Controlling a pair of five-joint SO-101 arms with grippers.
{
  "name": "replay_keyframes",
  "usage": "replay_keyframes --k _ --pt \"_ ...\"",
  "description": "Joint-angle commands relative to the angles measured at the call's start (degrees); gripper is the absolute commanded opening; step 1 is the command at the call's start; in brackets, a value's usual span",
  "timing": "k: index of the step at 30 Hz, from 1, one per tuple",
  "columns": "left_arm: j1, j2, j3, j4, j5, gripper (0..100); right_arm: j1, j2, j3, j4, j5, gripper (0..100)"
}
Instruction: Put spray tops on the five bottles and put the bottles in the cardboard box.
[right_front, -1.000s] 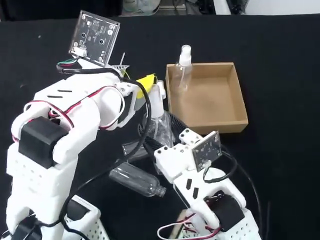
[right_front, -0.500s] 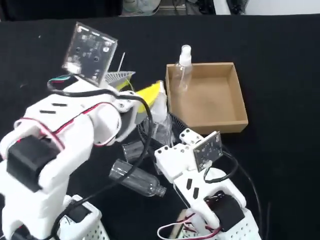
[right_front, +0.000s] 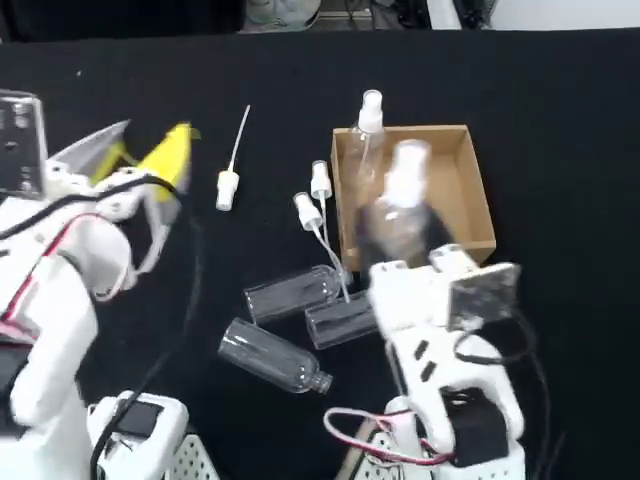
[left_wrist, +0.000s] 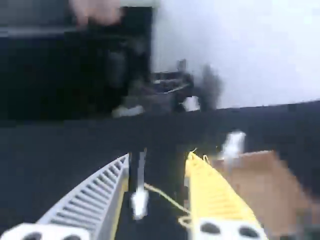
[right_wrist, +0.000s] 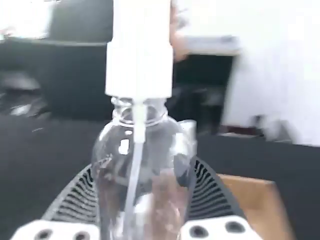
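1. The held bottle (right_front: 400, 205) is upright and appears to hang over the left half of the cardboard box (right_front: 470, 190). The right gripper (right_wrist: 146, 182) is clamped on its body. Its spray top (right_wrist: 140, 55) sits on the neck; I cannot tell whether it is fully seated.
2. The standing bottle (right_front: 368, 135), already capped, occupies the box's far-left corner. A descent too close could topple it.
3. The box's left wall is near. Catching the rim on release could tip the held bottle out.
4. Three bare bottles (right_front: 290, 295) lie on the table (right_front: 560, 120) left of the box, with three loose spray tops (right_front: 228, 182) beyond them.
5. The left gripper (right_front: 140, 160) is at the far left, jaws partly open and empty.
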Motion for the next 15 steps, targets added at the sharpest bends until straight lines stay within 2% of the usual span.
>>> replay_keyframes --k 1,5,9,15 --pt "-8.2 -0.2 17.0 -1.1 -0.4 18 12.5 1.2 -7.3 0.2 3.7 1.1" --pt "-11.3 -0.8 37.1 -13.6 -0.1 18 25.8 11.7 -13.6 0.0 6.5 1.1" --pt "-10.5 -0.8 52.0 -25.7 0.2 18 35.0 24.2 -17.4 -2.7 9.9 1.1" --pt "-5.2 -0.8 63.8 -34.3 5.8 18 43.4 41.8 -13.9 -23.5 10.9 1.1"
